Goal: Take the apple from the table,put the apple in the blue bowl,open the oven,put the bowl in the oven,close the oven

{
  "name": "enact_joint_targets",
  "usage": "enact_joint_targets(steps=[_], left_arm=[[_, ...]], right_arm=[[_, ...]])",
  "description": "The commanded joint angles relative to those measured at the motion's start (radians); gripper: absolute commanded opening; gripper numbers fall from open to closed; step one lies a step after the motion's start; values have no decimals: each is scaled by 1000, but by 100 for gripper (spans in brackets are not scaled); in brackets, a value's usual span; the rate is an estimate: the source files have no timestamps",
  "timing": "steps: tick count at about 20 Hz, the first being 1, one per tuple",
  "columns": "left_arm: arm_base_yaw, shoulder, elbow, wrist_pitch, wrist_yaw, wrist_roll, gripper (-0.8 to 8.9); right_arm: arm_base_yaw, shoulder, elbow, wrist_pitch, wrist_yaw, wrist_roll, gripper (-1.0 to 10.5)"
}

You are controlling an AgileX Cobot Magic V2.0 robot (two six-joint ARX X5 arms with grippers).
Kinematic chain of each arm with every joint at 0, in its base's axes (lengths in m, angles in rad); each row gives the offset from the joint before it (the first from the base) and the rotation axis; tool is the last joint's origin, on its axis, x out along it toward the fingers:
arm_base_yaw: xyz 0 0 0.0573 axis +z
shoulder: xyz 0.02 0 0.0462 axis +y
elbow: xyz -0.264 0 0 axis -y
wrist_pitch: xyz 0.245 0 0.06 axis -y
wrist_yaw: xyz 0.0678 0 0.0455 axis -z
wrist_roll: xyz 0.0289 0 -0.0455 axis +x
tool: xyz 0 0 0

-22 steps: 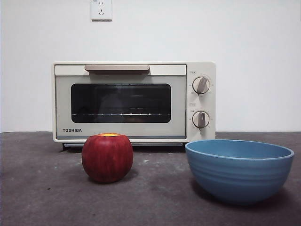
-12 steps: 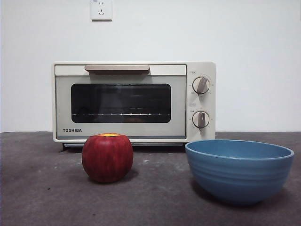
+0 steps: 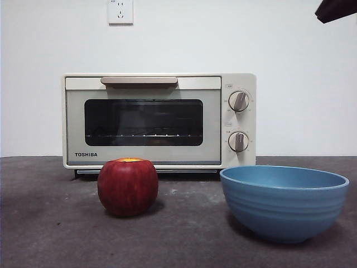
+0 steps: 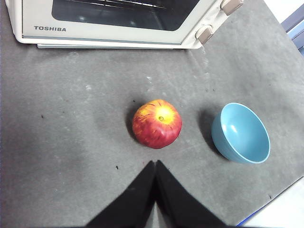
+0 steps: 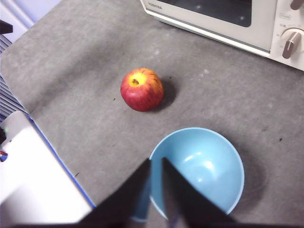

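Observation:
The dark red apple (image 3: 128,187) with its yellow top stands on the grey table (image 3: 50,223) in front of the oven (image 3: 145,151), whose door is closed. To the apple's right sits the empty blue bowl (image 3: 284,204). My left gripper (image 4: 155,162) hangs shut and empty above the table, a short way short of the apple (image 4: 157,123), with the bowl (image 4: 241,133) off to one side. My right gripper (image 5: 156,160) is high over the near rim of the bowl (image 5: 204,166), jaws almost together with nothing held, and the apple (image 5: 142,89) lies beyond.
A black arm tip (image 3: 336,9) shows at the front view's top right corner. A wall socket (image 3: 120,11) sits above the oven. The table's blue-edged border (image 5: 61,156) and a white surface (image 5: 33,185) lie close to the bowl in the right wrist view.
A black arm tip has come into the front view's top right corner. The apple, bowl and oven have not moved.

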Motion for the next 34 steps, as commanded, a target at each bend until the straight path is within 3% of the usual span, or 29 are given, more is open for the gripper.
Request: enact_joint_targets(steps=[1, 2, 6, 11, 15, 21, 27, 34], left_arm=[[-2, 5, 18, 5, 5, 15, 7], [-2, 5, 18, 4, 6, 15, 7], [-3, 5, 18, 4, 11, 14, 7], [-3, 5, 18, 4, 11, 14, 7], [-3, 5, 18, 5, 11, 11, 7], [-3, 5, 18, 5, 11, 11, 7], [-3, 5, 18, 5, 11, 11, 7], [-3, 5, 18, 5, 11, 11, 7]], right_arm=[[5, 6, 14, 19, 19, 20, 460], [8, 9, 14, 18, 27, 47, 531], [62, 72, 14, 35, 50, 68, 534], [223, 221, 45, 161, 132, 113, 534], [343, 428, 166, 199, 233, 113, 534], [453, 758, 396, 198, 293, 114, 534], [507, 969, 547, 198, 364, 113, 534], [507, 1115, 573, 217, 396, 114, 534]])
